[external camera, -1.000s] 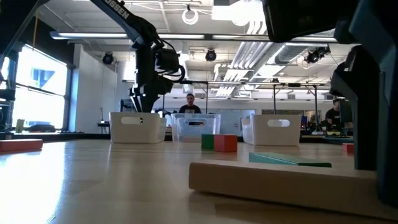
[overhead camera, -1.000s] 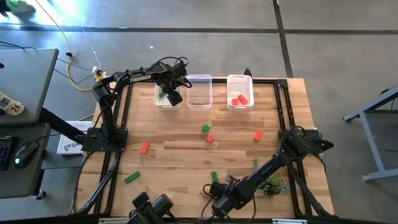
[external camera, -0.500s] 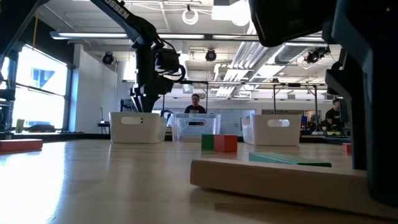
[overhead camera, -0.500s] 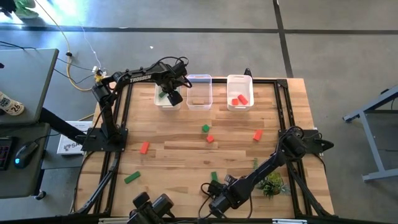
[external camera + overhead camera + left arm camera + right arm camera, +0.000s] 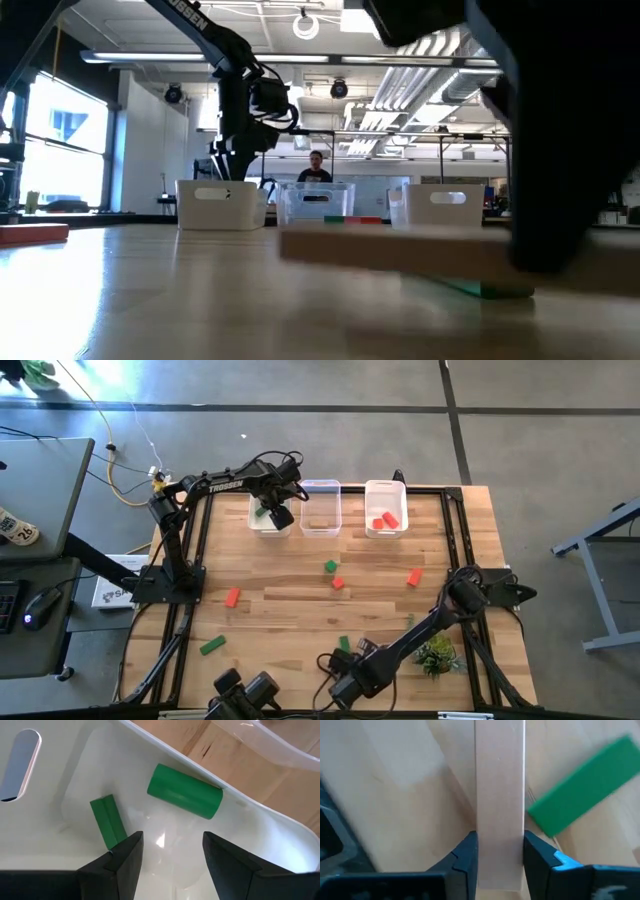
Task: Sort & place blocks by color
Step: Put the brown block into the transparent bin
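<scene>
Right tool (image 5: 500, 857) at the desk's (image 5: 300, 605) near edge pinches a tan bar (image 5: 499, 795) lifted just off the wood beside a green block (image 5: 582, 792), while left tool (image 5: 170, 852), fingers apart and empty, hangs inside the leftmost bin (image 5: 268, 525) over two green blocks (image 5: 184, 797).

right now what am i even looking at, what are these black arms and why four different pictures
Two robot arms sort coloured blocks on a wooden table. One picture looks straight down, one looks level across the tabletop, and two come from cameras on the arms' wrists. The left tool hangs open over the left bin, which holds two green blocks. Beside it stand a middle bin and a right bin with red blocks. The right tool, at the table's near edge, grips a plain tan bar next to a green bar. More red and green blocks lie loose.
</scene>
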Available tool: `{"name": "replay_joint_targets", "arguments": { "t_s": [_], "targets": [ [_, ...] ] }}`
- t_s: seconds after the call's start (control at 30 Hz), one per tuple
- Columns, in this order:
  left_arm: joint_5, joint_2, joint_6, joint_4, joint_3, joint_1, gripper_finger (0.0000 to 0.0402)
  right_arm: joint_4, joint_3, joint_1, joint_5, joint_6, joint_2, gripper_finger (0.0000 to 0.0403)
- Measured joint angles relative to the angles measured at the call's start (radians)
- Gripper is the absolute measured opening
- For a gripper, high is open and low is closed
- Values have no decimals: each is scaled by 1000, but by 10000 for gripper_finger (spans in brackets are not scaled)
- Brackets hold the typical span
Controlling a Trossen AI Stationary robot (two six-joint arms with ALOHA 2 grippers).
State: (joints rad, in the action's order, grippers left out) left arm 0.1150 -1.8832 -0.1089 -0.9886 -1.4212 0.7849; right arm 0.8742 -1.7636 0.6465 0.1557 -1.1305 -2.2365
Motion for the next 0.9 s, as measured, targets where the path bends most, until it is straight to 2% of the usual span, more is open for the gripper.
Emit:
{"name": "replay_joint_targets", "arguments": {
  "t_s": [0.27, 0.47, 0.67, 0.9],
  "targets": [
    [-2, 0, 0, -1, 0, 0, 192, 102, -70, -9, 46, -52, 4, 93],
    [-2, 0, -17, -10, 0, 0, 192, 223, -108, -58, 57, -65, 5, 93],
    [-7, 4, -36, -11, 0, 0, 192, 344, -156, -134, 87, 22, 6, 92],
    [-26, 71, -34, -6, 0, 0, 192, 468, -180, -241, 178, 173, 37, 92]
  ]
}}
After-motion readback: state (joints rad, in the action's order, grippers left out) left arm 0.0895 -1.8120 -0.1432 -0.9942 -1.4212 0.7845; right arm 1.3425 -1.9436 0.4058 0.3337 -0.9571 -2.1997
